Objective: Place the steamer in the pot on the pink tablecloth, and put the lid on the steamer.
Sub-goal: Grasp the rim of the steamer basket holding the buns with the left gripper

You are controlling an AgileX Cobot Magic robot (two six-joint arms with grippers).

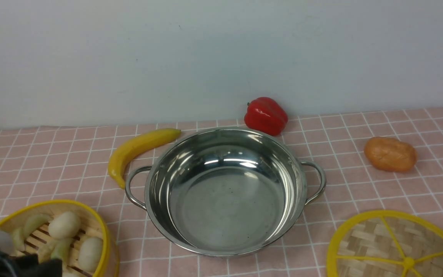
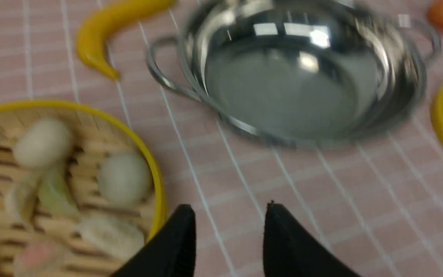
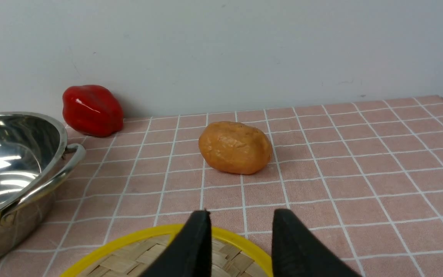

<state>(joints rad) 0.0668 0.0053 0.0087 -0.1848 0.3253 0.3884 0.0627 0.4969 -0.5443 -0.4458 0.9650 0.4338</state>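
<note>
steamer (image 1: pixel 52 202) cut off at frame edge; left fingers (image 2: pixel 175 246), right fingers (image 3: pixel 190 246) parted, empty.

I count one pot (image 1: pixel 160 184), one steamer (image 1: pixel 52 202), one lid (image 1: pixel 367 238), one banana (image 1: pixel 137 148), one red pepper (image 1: pixel 265 115), one potato (image 1: pixel 390 154) and one pink tablecloth (image 1: pixel 379 188) (buns (image 1: pixel 64 225) in the steamer: too overlapped to tally).

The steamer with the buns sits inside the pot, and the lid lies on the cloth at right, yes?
No: the front view shows the steamer on the cloth left of the pot, which is empty. The lid does lie at right.
</note>
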